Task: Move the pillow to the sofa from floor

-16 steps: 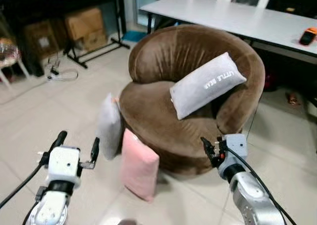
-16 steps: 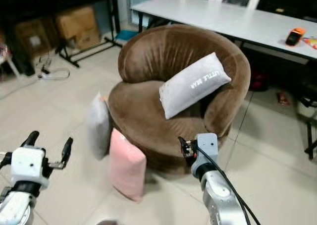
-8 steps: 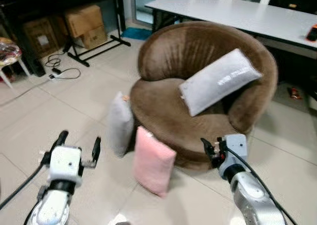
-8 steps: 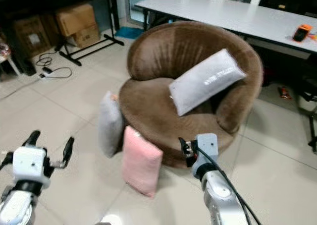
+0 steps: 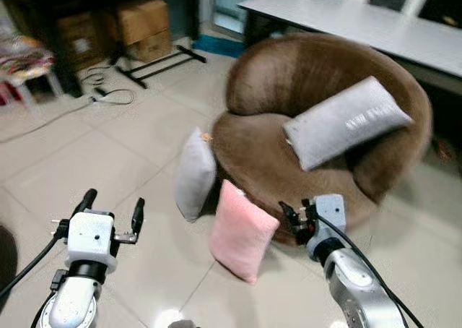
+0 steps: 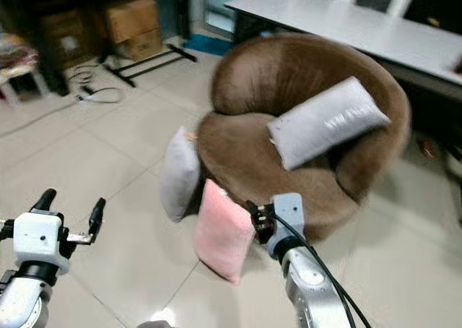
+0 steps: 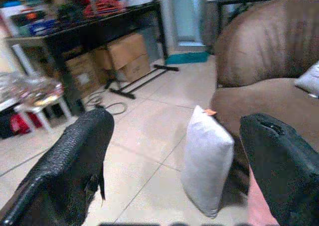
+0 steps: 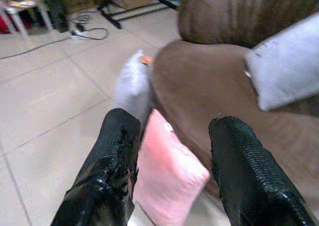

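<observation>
Nearest the camera, the left gripper (image 5: pixel 111 211) hovered above the pale tiled floor (image 5: pixel 94 162), its two long black fingers spread apart around nothing; their inner faces showed a fine knurled texture in the left wrist view. To the right, the right gripper (image 5: pixel 294 220) was also held with its fingers parted and empty, poised just above and beside a pink pillow (image 5: pixel 242 232).

The pink pillow, a soft rectangular cushion, stood on edge on the floor, tilted back against the front of the sofa (image 5: pixel 289 97). Just left of it and slightly farther, a grey pillow (image 5: pixel 195 175) of similar shape stood upright on the floor, also leaning on the sofa's base; a small orange tag showed at its top corner.

The sofa was a round tub form covered in brown velvety fabric. On its seat, propped against the right side of the backrest, lay a long grey cushion (image 5: pixel 346 123) bearing white lettering too blurred to read.

Farther off stood a white table (image 5: pixel 375 24) to the right, and cardboard boxes (image 5: pixel 141 24) and loose cables (image 5: pixel 108 97) to the left.
</observation>
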You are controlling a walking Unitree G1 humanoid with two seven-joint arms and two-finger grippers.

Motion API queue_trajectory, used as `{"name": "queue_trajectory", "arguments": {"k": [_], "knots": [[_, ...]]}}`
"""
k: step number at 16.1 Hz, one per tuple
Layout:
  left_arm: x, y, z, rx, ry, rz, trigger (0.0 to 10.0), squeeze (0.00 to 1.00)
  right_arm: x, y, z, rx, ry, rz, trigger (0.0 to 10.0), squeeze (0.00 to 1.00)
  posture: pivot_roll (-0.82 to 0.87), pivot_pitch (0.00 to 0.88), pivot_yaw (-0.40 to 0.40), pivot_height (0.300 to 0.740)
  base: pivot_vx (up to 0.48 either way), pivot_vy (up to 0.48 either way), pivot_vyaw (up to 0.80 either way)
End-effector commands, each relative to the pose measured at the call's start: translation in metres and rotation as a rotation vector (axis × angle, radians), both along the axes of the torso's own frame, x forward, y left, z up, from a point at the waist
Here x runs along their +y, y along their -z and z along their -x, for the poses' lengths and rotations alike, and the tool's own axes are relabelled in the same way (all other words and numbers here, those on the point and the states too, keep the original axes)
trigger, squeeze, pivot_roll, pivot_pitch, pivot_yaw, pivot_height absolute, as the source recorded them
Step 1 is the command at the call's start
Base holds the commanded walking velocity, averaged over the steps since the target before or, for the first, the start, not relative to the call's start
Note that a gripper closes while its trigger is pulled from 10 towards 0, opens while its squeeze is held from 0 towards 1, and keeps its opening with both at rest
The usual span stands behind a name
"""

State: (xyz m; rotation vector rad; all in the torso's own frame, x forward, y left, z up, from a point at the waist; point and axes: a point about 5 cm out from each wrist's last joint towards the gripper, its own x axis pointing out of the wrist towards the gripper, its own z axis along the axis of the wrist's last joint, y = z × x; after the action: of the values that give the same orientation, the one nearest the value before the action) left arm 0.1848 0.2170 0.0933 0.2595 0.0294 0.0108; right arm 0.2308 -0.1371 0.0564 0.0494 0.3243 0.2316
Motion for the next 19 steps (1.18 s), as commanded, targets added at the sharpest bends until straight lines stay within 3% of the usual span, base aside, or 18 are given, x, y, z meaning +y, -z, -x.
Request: {"name": "queue_trajectory", "arguments": {"k": [1,19], "knots": [[-0.001,-0.002,0.000,-0.001,0.005,0.011,10.0,0.00,-0.004,-0.004,-0.005,-0.013,0.016,0.005,10.0,0.00,0.08,0.002,-0.038,0.740,0.375,0.000,0.41],[-0.006,0.003,-0.004,0.040,0.076,-0.029,10.0,0.00,-0.015,-0.007,-0.015,-0.018,0.066,0.042,10.0,0.00,0.06,0.000,-0.074,0.740,0.382,0.000,0.00]]}}
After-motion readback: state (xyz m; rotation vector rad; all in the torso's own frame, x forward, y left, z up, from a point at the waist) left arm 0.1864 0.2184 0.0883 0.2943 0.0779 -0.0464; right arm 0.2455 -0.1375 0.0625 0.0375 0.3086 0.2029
